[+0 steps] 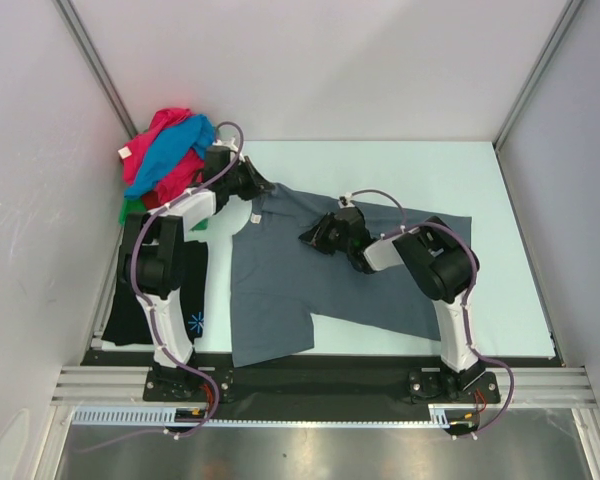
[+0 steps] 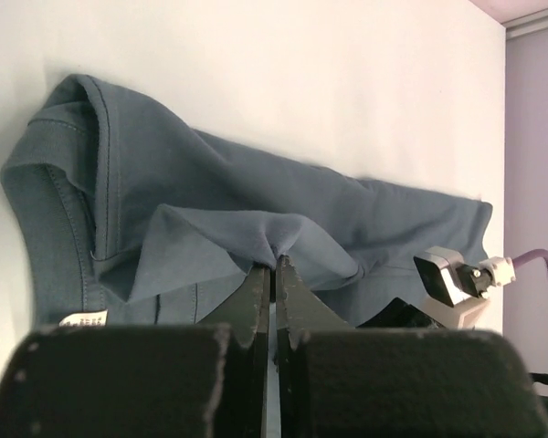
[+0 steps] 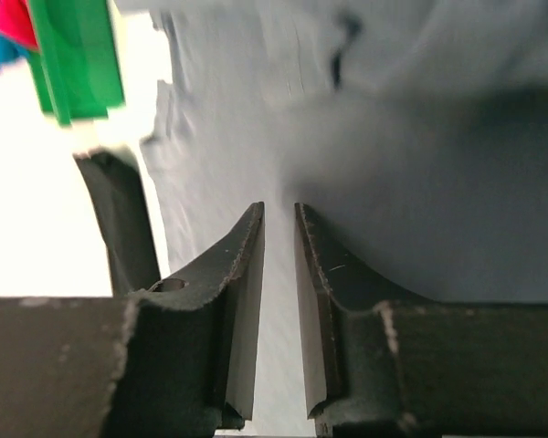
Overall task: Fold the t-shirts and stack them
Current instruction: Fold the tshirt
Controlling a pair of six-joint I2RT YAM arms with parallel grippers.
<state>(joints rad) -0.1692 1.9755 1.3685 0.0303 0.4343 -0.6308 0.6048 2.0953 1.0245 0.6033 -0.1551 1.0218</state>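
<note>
Behind the spread t-shirt [image 1: 280, 290], leftward: shirt heap [image 1: 165, 150]

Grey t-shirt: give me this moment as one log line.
step: folding | left gripper: shut on grey t-shirt fold | right gripper: fingers narrow over shirt, grip unclear

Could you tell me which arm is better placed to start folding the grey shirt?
Left. The left gripper is shut on the grey shirt near its collar; the right gripper shows a gap.

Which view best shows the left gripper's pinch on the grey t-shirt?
Left wrist: left gripper shut on a raised grey t-shirt fold. Top external only places it near the collar; right wrist shows no pinch.
</note>
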